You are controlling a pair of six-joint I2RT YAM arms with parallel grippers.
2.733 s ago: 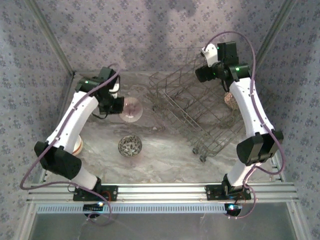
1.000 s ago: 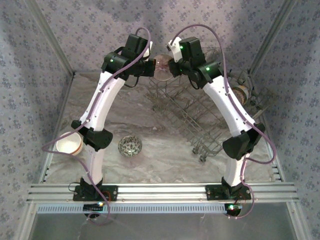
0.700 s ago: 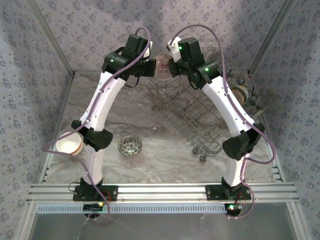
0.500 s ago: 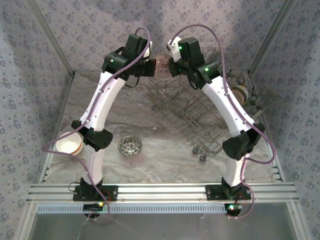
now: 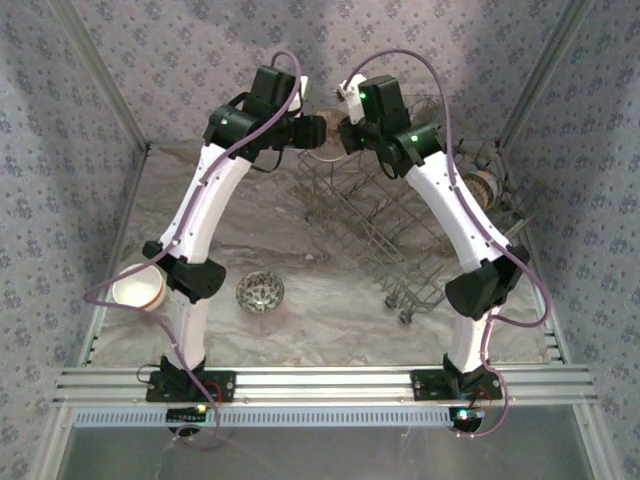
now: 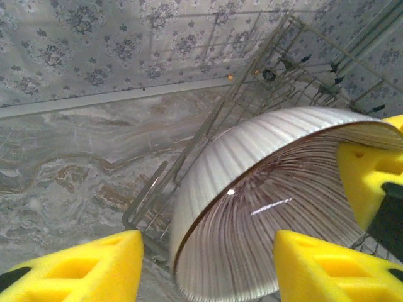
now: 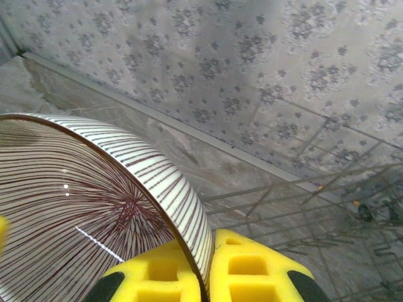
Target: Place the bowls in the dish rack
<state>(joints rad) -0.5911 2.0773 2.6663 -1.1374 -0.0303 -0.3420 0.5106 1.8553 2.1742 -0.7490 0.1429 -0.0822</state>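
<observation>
Letting go with the left hand (image 6: 208, 267), yellow pads now spread to either side of the ribbed white ceramic bowl with fine maroon stripes (image 6: 252, 207) after being pinched on it a moment ago; hard to tell whether one pad brushes the wall. Clamped with the right hand (image 7: 204, 270) over the thin rim of that bowl (image 7: 94, 207), pads together on it. Hanging on edge at upper centre of the overhead frame (image 5: 325, 135), above the far corner of the large grey wire dish rack (image 5: 400, 230), not yet seated between tines. Probably completes the handover, freeing the left hand (image 5: 303, 132) for the grey-speckled round bowl (image 5: 260, 292) on the marbled counter (image 5: 330, 310).
</observation>
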